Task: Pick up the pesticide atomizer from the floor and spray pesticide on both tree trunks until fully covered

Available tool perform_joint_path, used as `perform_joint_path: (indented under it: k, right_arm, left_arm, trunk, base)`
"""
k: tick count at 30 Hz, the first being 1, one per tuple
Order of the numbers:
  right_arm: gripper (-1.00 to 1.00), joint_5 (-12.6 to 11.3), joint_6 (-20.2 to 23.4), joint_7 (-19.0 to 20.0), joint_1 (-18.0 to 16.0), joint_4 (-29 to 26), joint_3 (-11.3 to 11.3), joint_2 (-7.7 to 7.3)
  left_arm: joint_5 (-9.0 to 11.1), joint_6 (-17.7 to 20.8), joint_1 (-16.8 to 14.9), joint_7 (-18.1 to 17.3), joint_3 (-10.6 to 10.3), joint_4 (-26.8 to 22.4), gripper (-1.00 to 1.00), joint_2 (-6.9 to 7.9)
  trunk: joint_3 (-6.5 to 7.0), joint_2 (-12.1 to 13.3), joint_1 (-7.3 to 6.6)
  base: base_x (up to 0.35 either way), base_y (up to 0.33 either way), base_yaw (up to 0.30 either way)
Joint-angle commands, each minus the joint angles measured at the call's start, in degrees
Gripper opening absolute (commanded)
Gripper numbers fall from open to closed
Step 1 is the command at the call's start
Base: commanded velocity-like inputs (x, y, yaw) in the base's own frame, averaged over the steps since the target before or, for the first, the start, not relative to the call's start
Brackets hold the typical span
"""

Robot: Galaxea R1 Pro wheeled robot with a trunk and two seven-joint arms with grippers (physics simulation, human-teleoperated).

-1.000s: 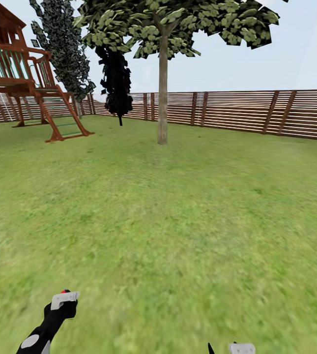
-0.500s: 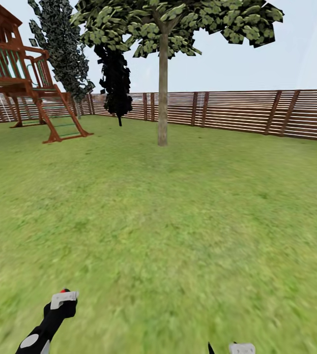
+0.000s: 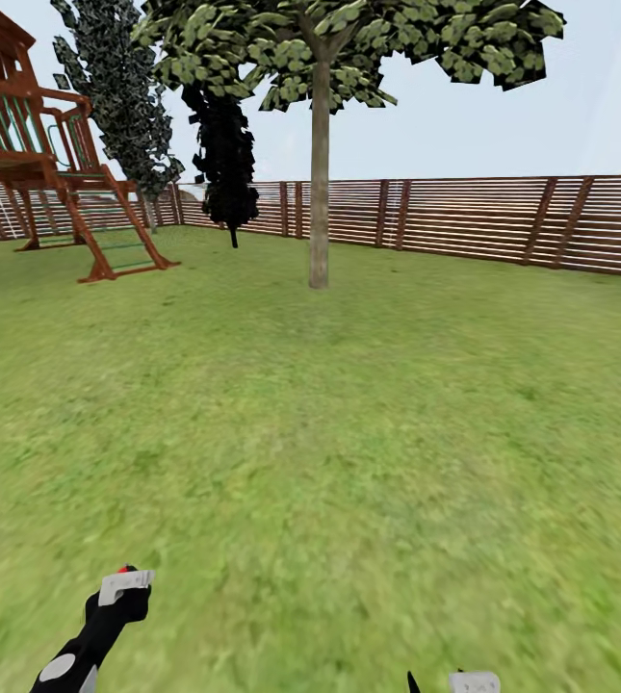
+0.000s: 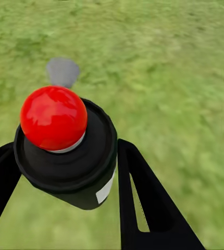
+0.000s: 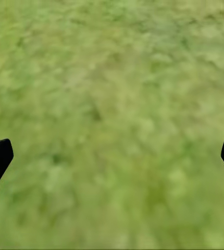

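A wide green lawn [image 3: 349,433] fills the lower two thirds of the head view, closed off along the middle by a brown slatted wooden fence [image 3: 483,217], with pale sky above.

The pesticide atomizer [image 4: 65,146], a black can with a glossy red ball cap, sits between the two black fingers of the left gripper [image 4: 65,172], which close against its sides, so it is already off the floor. In the head view the left gripper [image 3: 125,589] shows at the lower left of the frame with a speck of red at its top. The right gripper [image 5: 112,156] holds nothing: its fingertips stand at the far left and right edges of its wrist view, spread wide over bare grass.

The target tree [image 3: 320,58] stands just above the centre of the frame, and its pale grey-tan tree trunk [image 3: 320,183] is well apart from the robot, with no white specks that I can make out at this range. A slim black-leaved tree [image 3: 225,159] stands to its left by the fence, and a red-brown wooden play tower [image 3: 50,183] takes the upper left.

Against the earlier head pictures the trunk's base sits slightly lower and the play tower has slid leftward, while both arms keep their places in the frame. I judge this to be the base rolling toward the tree, the approach still under way and spraying not yet begun.
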Motion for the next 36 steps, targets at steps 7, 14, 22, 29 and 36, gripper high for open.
perform_joint_path:
  k: [7, 14, 22, 29, 36]
  right_arm:
    - [1.00, -0.3, -0.1, -0.2, 0.0, -0.5, -0.2, 3.23]
    - [1.00, 0.1, -0.6, 0.2, 0.0, -0.7, 0.1, 0.62]
    - [1.00, 0.1, -0.6, 0.1, 0.0, -0.7, 0.1, -0.08]
    - [1.00, 0.0, -0.6, 0.1, 0.0, -0.7, 0.2, -0.04]
    - [1.00, 0.0, -0.6, 0.1, 0.0, -0.7, 0.2, -0.01]
  left_arm:
    - [0.1, 0.0, 0.0, -0.3, 0.0, -0.2, -1.00, 0.08]
    - [0.1, 0.0, 0.0, -0.4, 0.0, -0.8, -1.00, 0.09]
    - [0.1, 0.0, 0.0, -0.4, 0.0, -0.8, -1.00, 0.09]
    - [0.1, 0.0, 0.0, -0.4, 0.0, -0.8, -1.00, 0.09]
    - [0.1, 0.0, 0.0, -0.4, 0.0, -0.8, -1.00, 0.09]
  trunk:
    - [0.00, 0.0, 0.00]
    - [0.00, 0.0, 0.00]
    - [0.00, 0.0, 0.00]
    - [0.00, 0.0, 0.00]
    - [0.00, 0.0, 0.00]
  base:
    - [0.337, 0.000, 0.000]
    - [0.337, 0.000, 0.000]
    - [0.337, 0.000, 0.000]
    - [0.337, 0.000, 0.000]
    - [0.337, 0.000, -0.151]
